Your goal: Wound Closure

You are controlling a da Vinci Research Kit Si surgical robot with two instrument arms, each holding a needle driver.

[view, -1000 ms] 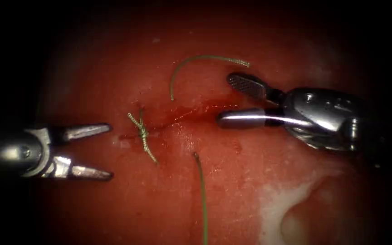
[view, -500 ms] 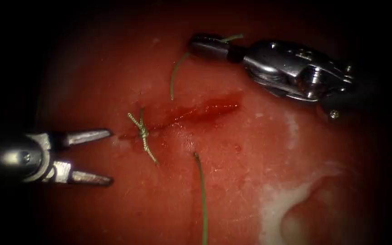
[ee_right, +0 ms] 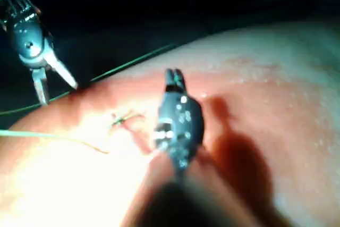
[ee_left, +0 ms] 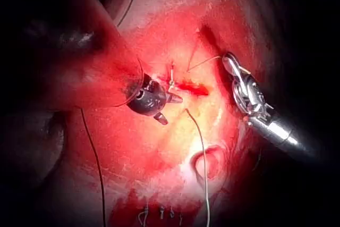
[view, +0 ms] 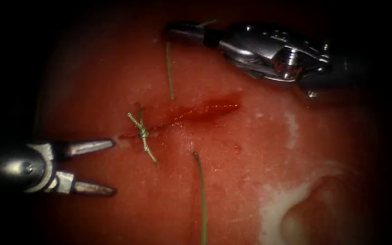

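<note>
The cut (view: 200, 110) runs across the tissue (view: 250, 149), wet with red fluid. A green knot (view: 142, 132) with two short tails sits at its left end. My right tool (view: 174, 31) is above the cut, jaws shut on a green thread (view: 169, 68) that runs straight down into the tissue just above the cut. The right wrist view has these jaws (ee_right: 174, 78) pinched on the thread (ee_right: 133, 63). My left tool (view: 113, 167) rests left of the knot, jaws open and holding nothing, as the left wrist view (ee_left: 171, 110) also shows.
A second green thread (view: 201, 195) emerges below the cut and trails toward the near edge. A pale fatty patch (view: 277, 204) lies at the lower right. Earlier stitches (ee_left: 159, 213) sit along the tissue's edge in the left wrist view.
My right tool shut on the loose curved thread end above the cut and carried it up and left, pulling the thread straight. My left tool sank slightly, still open.
</note>
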